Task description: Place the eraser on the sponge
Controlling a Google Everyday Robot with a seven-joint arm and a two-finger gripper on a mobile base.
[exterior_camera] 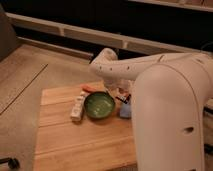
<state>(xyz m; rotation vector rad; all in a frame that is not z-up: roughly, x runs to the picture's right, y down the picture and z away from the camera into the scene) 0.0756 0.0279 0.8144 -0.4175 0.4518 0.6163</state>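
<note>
The white arm (150, 62) reaches in from the right over the far edge of the wooden bench (75, 145) and bends down at its rounded end. The gripper (121, 95) hangs below that bend, well above the bench, just right of the green bowl (99, 105) and right above the far end of the sponge (125, 111). Most of it is hidden by the arm; its fingers are together.

A small dark piece with a touch of red, which looks like the eraser (127, 97), shows right at the gripper's tip, above the sponge and close to the bowl's right rim. Whether the gripper clamps it or it merely lies below cannot be told, nor whether it touches the sponge.

The sponge lies flat on the bench, just beside the bowl on its right, partly covered by the arm's large white body (170, 120) in the foreground. A whitish box (76, 107) lies just left of the bowl. An orange-red stick (90, 88) lies beyond the bowl, near the bench's far edge.
</note>
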